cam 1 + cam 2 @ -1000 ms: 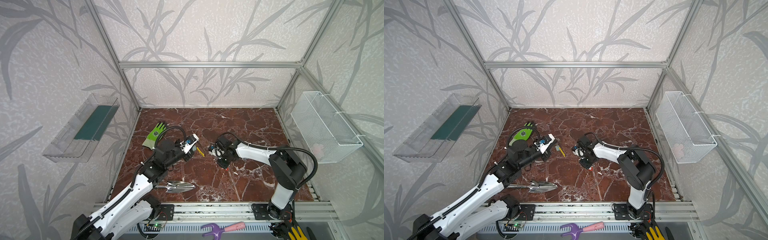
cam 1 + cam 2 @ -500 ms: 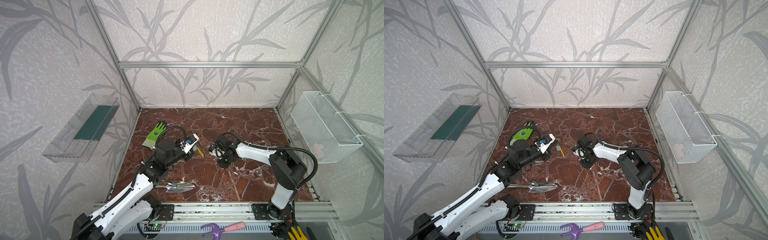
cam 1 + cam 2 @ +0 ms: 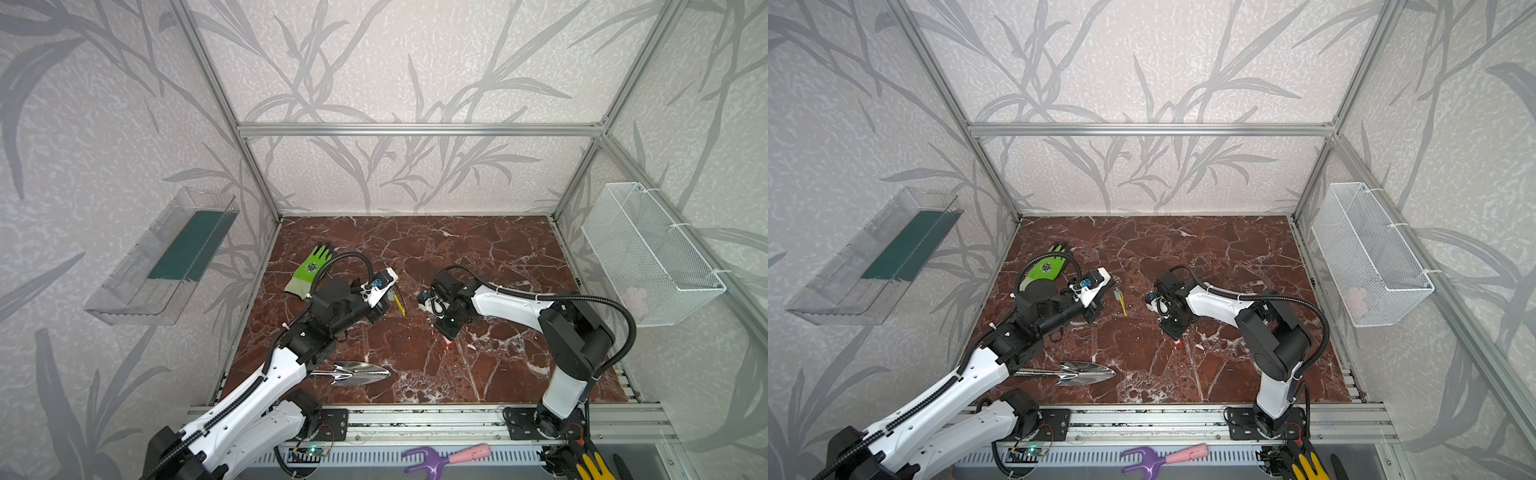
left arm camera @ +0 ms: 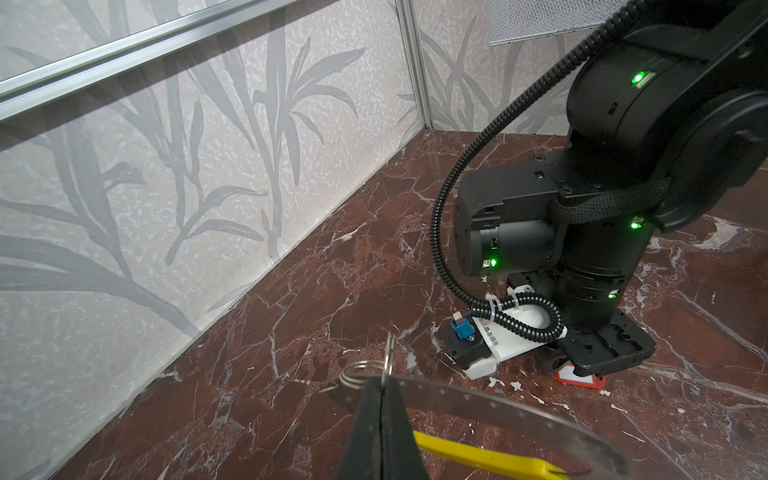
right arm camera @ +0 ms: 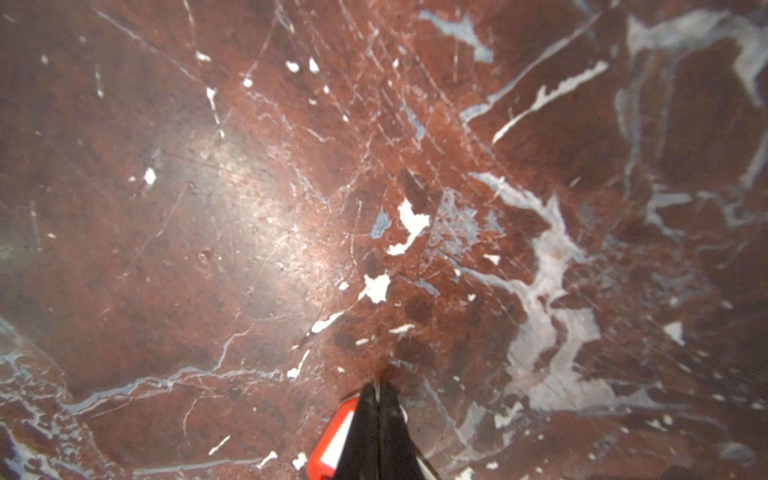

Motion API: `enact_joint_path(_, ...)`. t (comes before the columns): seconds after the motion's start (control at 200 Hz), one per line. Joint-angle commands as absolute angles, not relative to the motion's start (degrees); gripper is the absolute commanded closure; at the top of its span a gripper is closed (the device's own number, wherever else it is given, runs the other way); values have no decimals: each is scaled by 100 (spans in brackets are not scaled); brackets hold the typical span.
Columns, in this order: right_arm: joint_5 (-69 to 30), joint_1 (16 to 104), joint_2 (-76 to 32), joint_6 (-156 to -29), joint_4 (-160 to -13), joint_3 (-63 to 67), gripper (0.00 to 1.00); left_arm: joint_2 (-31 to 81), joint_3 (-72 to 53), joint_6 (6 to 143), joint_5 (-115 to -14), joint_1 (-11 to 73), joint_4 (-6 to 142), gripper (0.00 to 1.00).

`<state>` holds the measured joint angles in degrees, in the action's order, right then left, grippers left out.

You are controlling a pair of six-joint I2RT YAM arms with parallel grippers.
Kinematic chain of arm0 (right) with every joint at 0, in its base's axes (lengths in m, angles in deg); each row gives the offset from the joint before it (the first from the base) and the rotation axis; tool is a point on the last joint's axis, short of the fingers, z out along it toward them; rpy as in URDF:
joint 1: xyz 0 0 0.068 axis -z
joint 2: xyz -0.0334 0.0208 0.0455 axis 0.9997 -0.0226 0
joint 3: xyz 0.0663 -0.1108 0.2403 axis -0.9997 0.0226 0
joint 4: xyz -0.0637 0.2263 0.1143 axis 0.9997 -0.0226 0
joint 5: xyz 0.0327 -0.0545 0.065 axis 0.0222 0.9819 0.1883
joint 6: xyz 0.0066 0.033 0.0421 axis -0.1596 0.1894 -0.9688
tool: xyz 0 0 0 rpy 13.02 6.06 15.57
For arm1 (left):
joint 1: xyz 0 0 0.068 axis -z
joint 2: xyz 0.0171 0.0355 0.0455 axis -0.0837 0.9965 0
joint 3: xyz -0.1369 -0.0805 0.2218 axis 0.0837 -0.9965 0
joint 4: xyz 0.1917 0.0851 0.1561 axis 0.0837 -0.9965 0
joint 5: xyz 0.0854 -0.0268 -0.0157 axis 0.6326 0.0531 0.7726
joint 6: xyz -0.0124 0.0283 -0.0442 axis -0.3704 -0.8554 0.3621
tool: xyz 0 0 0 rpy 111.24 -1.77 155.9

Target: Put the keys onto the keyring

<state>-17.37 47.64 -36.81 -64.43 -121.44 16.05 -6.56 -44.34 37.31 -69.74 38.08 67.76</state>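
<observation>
L jaws pinch keyring (image 4: pixel 519 422), yellow seg (image 3: pixel 400 304) runs front-back, R jaws clamp red-tag key (image 5: pixel 332 440)

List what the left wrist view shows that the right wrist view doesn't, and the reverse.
Left wrist only: the left gripper shut on the keyring, its yellow segment, the right arm and the walls. Right wrist only: the shut tips of the right gripper, seen close up. Both: the red tag with its white label, lying under the right gripper, and the marble floor.
</observation>
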Motion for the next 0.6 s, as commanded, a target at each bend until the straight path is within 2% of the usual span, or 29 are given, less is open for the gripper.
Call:
enact_joint_path(0.0,-1782,4738,-3385,-6456,-12253,1628,100,-634,-4388,3697,-7005,3828,6951,100)
enact_joint_path(0.19,-2085,4800,-2898,-6232,-12088,1799,100,-632,-4378,3705,-7057,3830,6953,100)
enact_joint_path(0.595,-3776,5215,-1436,-5627,-11029,2749,100,-707,-4437,3766,-7221,3842,6962,100)
